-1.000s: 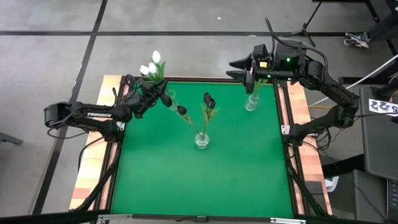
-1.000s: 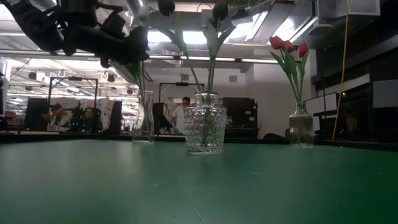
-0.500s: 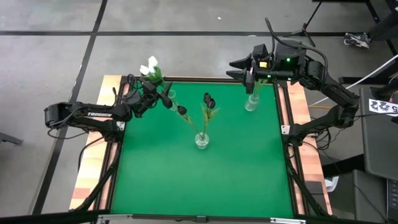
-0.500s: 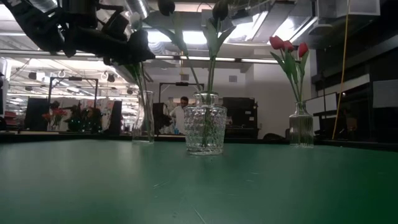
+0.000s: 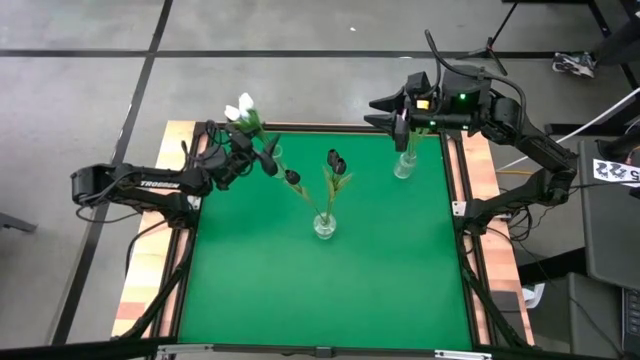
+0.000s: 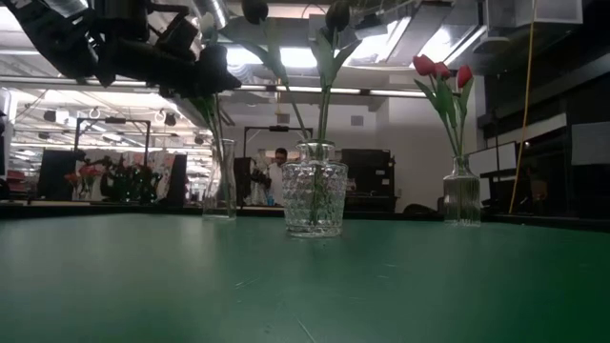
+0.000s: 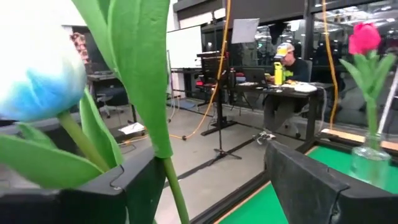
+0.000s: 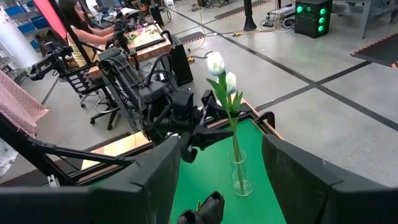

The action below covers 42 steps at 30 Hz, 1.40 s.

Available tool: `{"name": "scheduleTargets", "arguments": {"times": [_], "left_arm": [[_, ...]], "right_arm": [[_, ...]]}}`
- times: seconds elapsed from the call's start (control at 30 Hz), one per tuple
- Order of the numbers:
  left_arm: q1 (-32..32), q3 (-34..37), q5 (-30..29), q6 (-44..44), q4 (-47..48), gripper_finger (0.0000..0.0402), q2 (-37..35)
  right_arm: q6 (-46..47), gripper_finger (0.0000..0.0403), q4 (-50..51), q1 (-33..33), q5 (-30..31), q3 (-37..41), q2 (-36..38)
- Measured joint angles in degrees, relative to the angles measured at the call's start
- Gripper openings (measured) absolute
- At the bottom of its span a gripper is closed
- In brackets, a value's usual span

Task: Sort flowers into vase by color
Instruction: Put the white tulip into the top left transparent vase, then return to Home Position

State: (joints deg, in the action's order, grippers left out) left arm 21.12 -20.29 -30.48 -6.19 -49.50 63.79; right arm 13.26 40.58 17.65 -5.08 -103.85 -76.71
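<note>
The left arm [image 5: 150, 185] is marked "TROSSEN". Its gripper [image 5: 250, 152], fingers spread, sits beside the white tulips [image 5: 243, 107] in their vase [image 6: 220, 180]. Right gripper [image 5: 385, 112] finger state: partly open.

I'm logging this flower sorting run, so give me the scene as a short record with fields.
surface: green table
white tulips: in the slim vase at the far left corner
black tulips: in the cut-glass vase mid-table
red tulips: in the bottle vase at the far right
left gripper: open, by the white tulips' stems
right gripper: open, above the red tulips' vase
</note>
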Motion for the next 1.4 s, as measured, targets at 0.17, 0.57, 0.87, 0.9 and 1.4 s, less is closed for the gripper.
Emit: {"name": "scheduleTargets", "arguments": {"times": [0.17,0.57,0.87,0.9,1.4], "left_arm": [[-2.2,-2.1,0.0,-2.7,3.9,0.0264,0.0],[-4.0,-8.8,-4.8,-3.4,22.3,0.0263,0.0],[-5.0,-8.9,-5.4,-3.9,21.8,0.0264,-2.0],[-5.1,-8.9,-5.8,-3.2,22.1,0.0264,-2.9],[-13.5,-11.2,-6.5,9.7,26.6,0.0265,-27.4]], "right_arm": [[0.0,0.0225,0.0,0.0,0.6,0.0,0.0],[0.2,0.0225,-0.1,0.0,1.0,0.0,0.0],[0.2,0.0225,0.1,0.0,1.0,0.0,0.0],[0.1,0.0225,0.2,0.0,1.0,0.0,0.0],[-8.3,0.0225,10.2,0.0,-0.7,-0.1,13.4]]}}
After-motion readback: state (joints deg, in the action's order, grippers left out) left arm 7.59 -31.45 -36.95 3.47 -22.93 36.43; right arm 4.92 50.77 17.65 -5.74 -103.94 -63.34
